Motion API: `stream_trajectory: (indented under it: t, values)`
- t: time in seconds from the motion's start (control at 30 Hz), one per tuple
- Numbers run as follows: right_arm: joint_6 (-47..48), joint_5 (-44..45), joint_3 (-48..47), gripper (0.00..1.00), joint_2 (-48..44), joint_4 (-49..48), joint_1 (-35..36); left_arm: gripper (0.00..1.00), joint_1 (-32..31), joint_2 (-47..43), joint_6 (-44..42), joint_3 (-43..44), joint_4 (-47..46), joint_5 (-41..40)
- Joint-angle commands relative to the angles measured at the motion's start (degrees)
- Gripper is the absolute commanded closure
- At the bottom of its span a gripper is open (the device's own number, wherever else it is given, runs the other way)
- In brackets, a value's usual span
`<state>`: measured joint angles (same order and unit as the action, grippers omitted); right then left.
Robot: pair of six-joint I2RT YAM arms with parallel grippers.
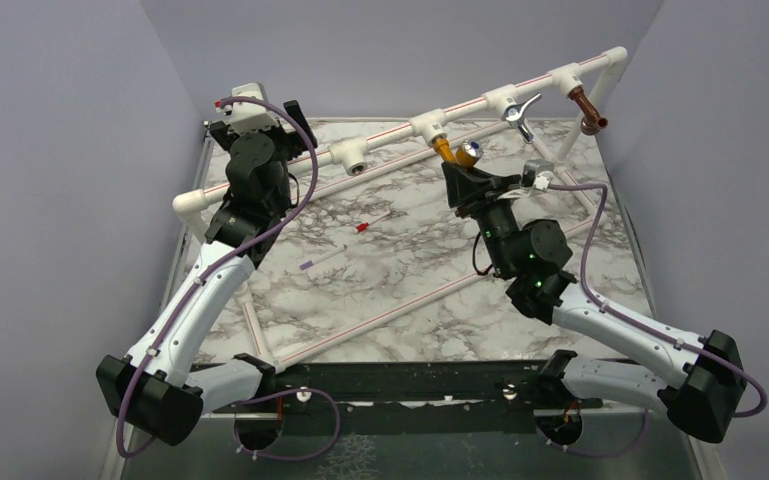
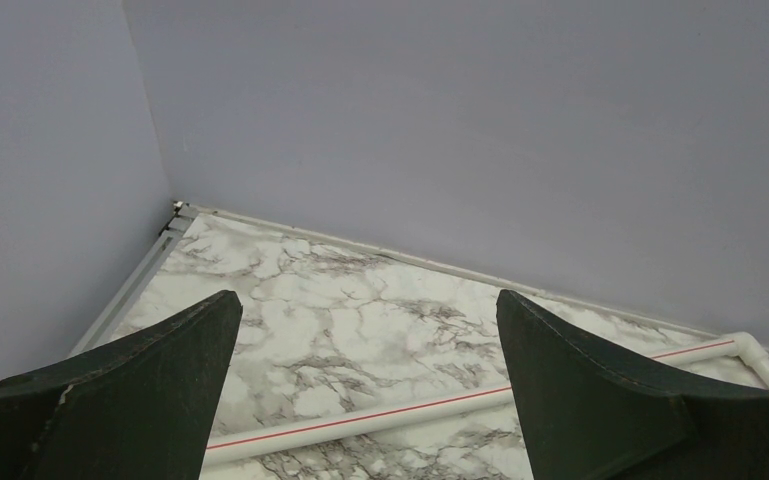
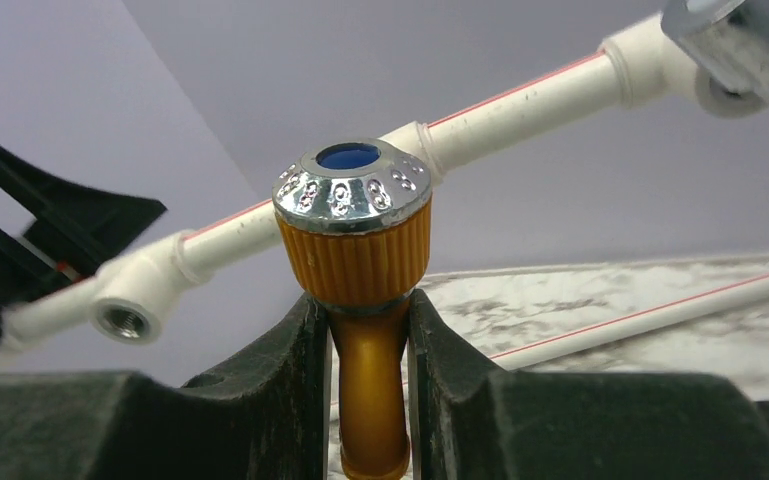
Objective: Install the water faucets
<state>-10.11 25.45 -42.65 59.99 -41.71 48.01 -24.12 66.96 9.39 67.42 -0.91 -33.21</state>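
We are in the middle of fitting the yellow faucet [image 3: 356, 245]. The right fingers [image 3: 282, 365] are closed narrow on its neck just under the silvery knob, one on each side. In the overhead view the faucet sits near the centre of the frame, its inlet end up against a fitting [image 1: 428, 127] on the white pipe rail [image 1: 390, 143], which runs from the left side up to the upper right corner. We cannot tell whether its thread has caught in that fitting: the joint is hidden behind the knob in the wrist view and too small from above. Further up the rail to the right, the chrome faucet [image 1: 522, 112] and the copper faucet [image 1: 588, 110] hang from their own fittings, so we judge those two done. To the left of the yellow one an open socket [image 1: 353, 160] has nothing in it. The left fingers [image 2: 160, 370] are spread wide and hold nothing, in the upper left above the bench [image 1: 410, 280]. As we read it, the next move calls for turning the yellow faucet about the socket's axis while keeping it square to the fitting, so the thread does not cross. Only once it is snug should the right fingers let go. After that the open socket wants a faucet, and we see no spare one in these views.
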Motion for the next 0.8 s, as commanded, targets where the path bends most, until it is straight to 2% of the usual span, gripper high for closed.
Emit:
stream_trajectory:
  t: [0.0, 0.17, 0.43, 0.53, 0.77]
  values:
    - [-25.0, 8.9, -0.6, 0.99, -1.1, 0.2, 0.7, 0.01, -2.7, 4.1, 1.1, -6.3, 20.4, 4.1]
    - [-39.7, 12.6, -1.2, 0.99, -0.8, 5.8, 0.8, 0.01, -2.7, 4.0, 1.1, -6.3, 20.4, 4.1]
    - [-65.9, 18.4, -7.2, 0.99, -0.1, 29.7, 0.7, 0.01, -2.8, 4.0, 1.1, -6.4, 20.4, 4.2]
    - [-72.8, 17.1, -7.0, 0.99, -0.4, 32.7, 0.7, 0.01, -2.8, 4.0, 1.1, -6.3, 20.4, 4.1]
    - [-81.4, 13.9, -6.1, 0.99, -2.0, 35.4, 0.8, 0.01, -2.9, 4.1, 1.0, -6.3, 20.4, 3.9]
